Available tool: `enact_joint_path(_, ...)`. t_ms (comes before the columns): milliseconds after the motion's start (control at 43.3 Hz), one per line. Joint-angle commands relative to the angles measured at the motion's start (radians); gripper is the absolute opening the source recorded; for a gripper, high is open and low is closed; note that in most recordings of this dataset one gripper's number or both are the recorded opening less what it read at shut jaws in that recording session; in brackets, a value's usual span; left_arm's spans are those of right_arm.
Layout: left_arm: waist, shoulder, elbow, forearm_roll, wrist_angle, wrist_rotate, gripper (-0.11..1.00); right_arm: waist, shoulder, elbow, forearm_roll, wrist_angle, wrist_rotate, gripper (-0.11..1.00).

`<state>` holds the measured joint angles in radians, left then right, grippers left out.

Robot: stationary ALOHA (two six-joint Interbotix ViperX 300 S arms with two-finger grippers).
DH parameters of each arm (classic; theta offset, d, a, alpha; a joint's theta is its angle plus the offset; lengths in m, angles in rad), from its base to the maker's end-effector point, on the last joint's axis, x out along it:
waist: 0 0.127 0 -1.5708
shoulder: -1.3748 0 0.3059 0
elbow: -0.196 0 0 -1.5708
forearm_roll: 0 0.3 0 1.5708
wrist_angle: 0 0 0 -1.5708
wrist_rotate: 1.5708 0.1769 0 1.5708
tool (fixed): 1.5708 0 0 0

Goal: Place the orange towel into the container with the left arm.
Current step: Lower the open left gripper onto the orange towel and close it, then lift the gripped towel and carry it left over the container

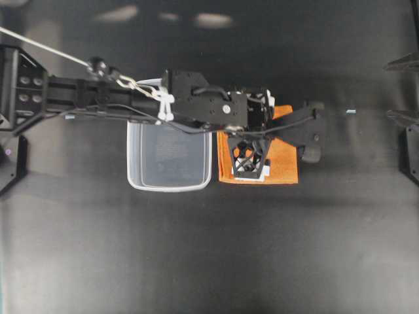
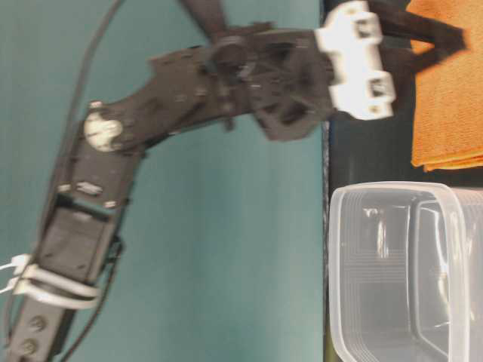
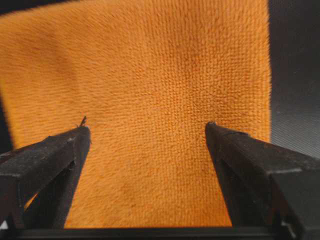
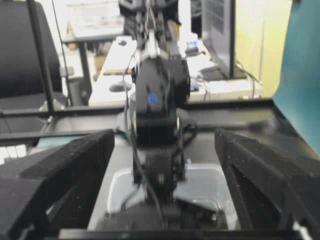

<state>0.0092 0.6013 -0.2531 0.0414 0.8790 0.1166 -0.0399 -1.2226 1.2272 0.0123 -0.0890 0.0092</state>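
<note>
Hovering over the orange towel (image 1: 281, 160), left gripper (image 3: 147, 132) spread wide, grasping nothing (wrist view only). Overhead: towel flat on bench (image 1: 209, 261), just right of container (image 1: 169, 157). Right gripper (image 4: 165, 145) spread wide, away.

the container (image 1: 170, 157) sits on the tabletop (image 1: 209, 261) near the middle of the overhead view. the orange towel (image 1: 283, 160) lies flat on the tabletop just beside the container, on its right in that view, apart from it by a narrow gap. the left arm (image 1: 131, 98) reaches in from the left edge, crossing above the container's far rim. the left gripper (image 3: 147, 135) hangs over the towel, one finger toward each side of it. the right gripper (image 4: 165, 190) stays at the right edge, well apart from both, facing the left arm.
</note>
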Motion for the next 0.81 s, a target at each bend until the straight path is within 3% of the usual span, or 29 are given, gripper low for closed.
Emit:
enact_joint_path(0,0.000,0.017,0.000,0.003,-0.005,0.003,0.91,-0.003,0.000,-0.015,0.003,-0.012,0.000,0.78)
enact_joint_path(300,-0.002,0.034,0.026,0.003,-0.034,-0.003,0.90,-0.003,-0.002,-0.017,0.006,-0.044,0.000,0.78)
enact_joint_path(462,-0.005,0.028,0.055,0.003,-0.046,0.003,0.80,-0.003,-0.005,-0.017,0.006,-0.046,0.000,0.78)
enact_joint_path(578,-0.018,0.017,0.061,0.003,-0.037,0.005,0.54,-0.003,-0.005,-0.014,0.006,-0.044,0.000,0.78)
enact_joint_path(601,-0.020,0.012,0.060,0.003,-0.037,0.006,0.44,-0.003,-0.005,-0.014,0.006,-0.044,0.000,0.78)
enact_joint_path(740,-0.021,-0.015,0.052,0.002,-0.037,0.006,0.10,-0.003,-0.011,-0.014,0.006,-0.051,-0.002,0.78)
enact_joint_path(786,-0.021,-0.028,0.049,0.003,-0.037,0.006,0.06,-0.003,-0.015,-0.014,0.006,-0.051,-0.002,0.78)
